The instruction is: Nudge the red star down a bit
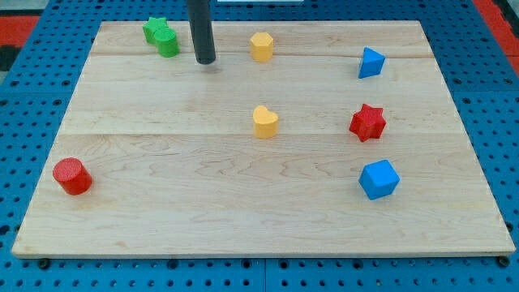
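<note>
The red star [367,122] lies on the wooden board [162,203] at the view's right, a little above mid-height. My tip [205,60] rests near the view's top, left of centre, far to the left of the star. It stands between the green blocks [161,36] and the yellow hexagon [261,46], touching neither.
A yellow heart [265,122] lies at the board's centre. A blue triangle [371,63] sits above the red star and a blue cube [379,179] below it. A red cylinder [72,176] is at the view's lower left.
</note>
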### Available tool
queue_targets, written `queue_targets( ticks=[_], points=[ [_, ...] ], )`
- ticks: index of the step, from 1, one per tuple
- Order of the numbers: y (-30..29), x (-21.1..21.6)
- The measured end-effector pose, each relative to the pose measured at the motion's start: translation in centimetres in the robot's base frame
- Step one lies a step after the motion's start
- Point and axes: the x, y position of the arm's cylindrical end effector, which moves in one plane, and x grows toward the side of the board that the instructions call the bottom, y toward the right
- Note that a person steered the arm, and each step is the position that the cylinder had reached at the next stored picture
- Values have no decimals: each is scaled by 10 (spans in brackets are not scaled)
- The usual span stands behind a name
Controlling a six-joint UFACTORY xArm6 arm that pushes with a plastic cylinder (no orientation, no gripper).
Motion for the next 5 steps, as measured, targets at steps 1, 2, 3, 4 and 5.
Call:
queue_targets(
  ticks=[1, 2, 3, 4, 5],
  points=[
    [71, 1],
    [136, 18],
    [171, 59],
    [204, 62],
    [245, 80]
  ],
)
